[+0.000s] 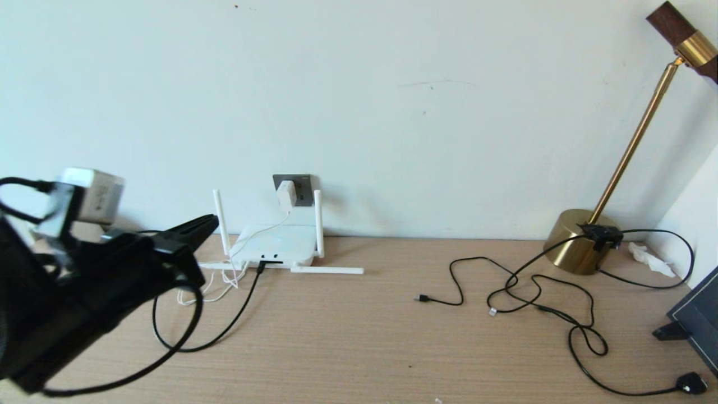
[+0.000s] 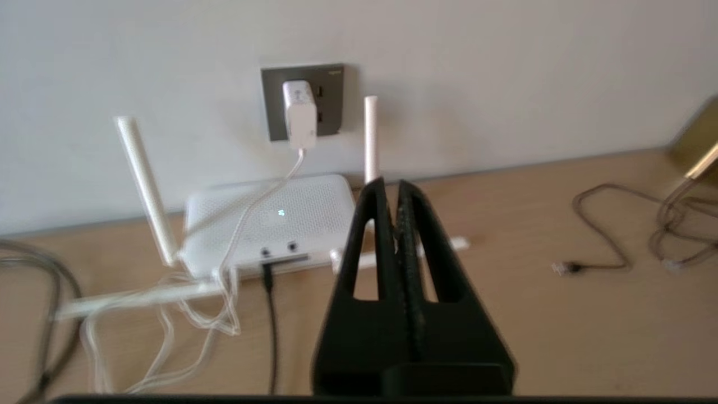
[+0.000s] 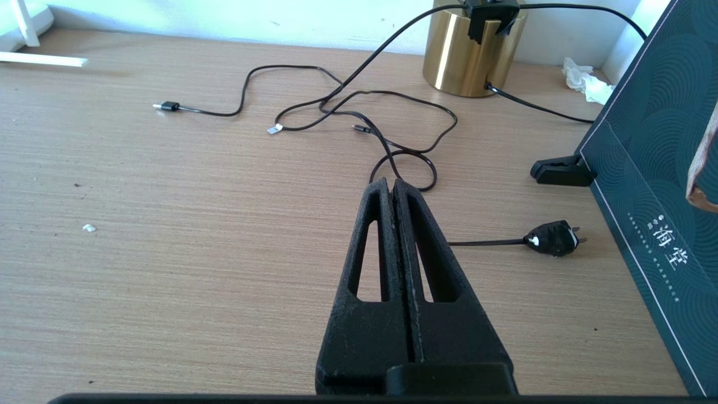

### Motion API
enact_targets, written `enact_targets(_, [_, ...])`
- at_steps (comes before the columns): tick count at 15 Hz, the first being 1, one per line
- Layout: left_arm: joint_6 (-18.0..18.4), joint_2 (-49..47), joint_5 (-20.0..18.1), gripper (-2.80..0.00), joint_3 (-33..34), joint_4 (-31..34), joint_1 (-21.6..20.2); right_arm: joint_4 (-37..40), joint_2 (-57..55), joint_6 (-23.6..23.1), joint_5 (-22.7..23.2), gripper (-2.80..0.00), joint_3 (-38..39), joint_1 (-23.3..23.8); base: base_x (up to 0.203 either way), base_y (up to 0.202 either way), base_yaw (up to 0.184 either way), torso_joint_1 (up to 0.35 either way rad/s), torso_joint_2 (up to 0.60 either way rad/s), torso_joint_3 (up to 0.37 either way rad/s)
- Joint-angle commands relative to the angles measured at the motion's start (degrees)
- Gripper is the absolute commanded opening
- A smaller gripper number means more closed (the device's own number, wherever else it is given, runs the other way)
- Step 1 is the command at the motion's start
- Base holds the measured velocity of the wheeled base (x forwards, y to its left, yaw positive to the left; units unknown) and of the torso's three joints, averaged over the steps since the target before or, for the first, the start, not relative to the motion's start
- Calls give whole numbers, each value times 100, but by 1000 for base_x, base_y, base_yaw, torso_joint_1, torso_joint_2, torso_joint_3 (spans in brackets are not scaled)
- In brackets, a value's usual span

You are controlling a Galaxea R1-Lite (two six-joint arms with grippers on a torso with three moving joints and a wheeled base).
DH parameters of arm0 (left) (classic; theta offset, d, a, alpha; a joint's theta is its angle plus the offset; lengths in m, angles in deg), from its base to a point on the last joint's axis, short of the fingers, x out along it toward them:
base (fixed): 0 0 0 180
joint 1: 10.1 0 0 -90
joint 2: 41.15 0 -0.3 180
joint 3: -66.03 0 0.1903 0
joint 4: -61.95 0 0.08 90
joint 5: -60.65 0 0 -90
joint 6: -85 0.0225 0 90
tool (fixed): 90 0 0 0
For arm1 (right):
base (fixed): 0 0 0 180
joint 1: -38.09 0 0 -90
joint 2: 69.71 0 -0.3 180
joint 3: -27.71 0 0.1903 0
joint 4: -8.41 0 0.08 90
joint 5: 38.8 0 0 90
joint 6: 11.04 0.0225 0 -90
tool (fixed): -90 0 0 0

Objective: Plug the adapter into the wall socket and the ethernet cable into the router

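Observation:
The white adapter (image 1: pixel 286 194) (image 2: pixel 299 112) sits plugged into the dark grey wall socket (image 1: pixel 303 184) (image 2: pixel 332 104), and its thin white cord drops onto the white router (image 1: pixel 277 245) (image 2: pixel 269 221). A small light glows on the router's top. The black ethernet cable (image 1: pixel 247 297) (image 2: pixel 271 325) is plugged into the router's front edge and loops over the desk. My left gripper (image 1: pixel 210 221) (image 2: pixel 391 188) is shut and empty, raised in front of the router and clear of it. My right gripper (image 3: pixel 391 185) is shut and empty above the desk, near the lamp cords.
A brass lamp (image 1: pixel 583 241) (image 3: pixel 471 53) stands at the back right. Thin black lamp cords (image 1: pixel 538 292) (image 3: pixel 359 106) sprawl over the wooden desk (image 1: pixel 359 348), ending in a black plug (image 1: pixel 691 383) (image 3: pixel 552 238). A dark box (image 1: pixel 698 320) (image 3: pixel 656 168) leans at the right edge.

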Motion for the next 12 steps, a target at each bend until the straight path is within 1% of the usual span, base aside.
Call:
enact_targets(1, [151,2626,50,-280,309,2112,75,3,0,-3,3,-280,-6,-2,0,0,0,0,0,0])
enact_targets(4, [304,4899,-38,-280,1210,4386,113,-6,0,-10,3,-280,2,-2,0,0,0,0,0,0])
enact_targets(5, [254,5445,-59,-280,1398,4947,122,-6,0,6,3,-280,2,-2,0,0,0,0,0,0])
enact_targets(7, [109,5948,-73,-280,1747,5866,76,-6,0,6,3,-280,2,-2,0,0,0,0,0,0])
enact_targets(8, [68,5925,-75,-280,1827,6072,-173,-6,0,6,3,-280,2,-2,0,0,0,0,0,0])
enact_targets(9, [73,5842,-79,-280,1870,6165,-610,-6,0,-57,3,-280,2,-2,0,0,0,0,0,0])
enact_targets(10, [107,5882,-90,-280,1908,6224,-1180,-6,0,-173,20,-280,10,-2,0,0,0,0,0,0])
enact_targets(11, [133,6114,-96,-280,1924,6258,-1528,-6,0,-288,33,-280,11,-2,0,0,0,0,0,0])
enact_targets(12, [196,6519,-110,-280,1944,6261,-1632,-6,0,-276,21,-280,20,-2,0,0,0,0,0,0])
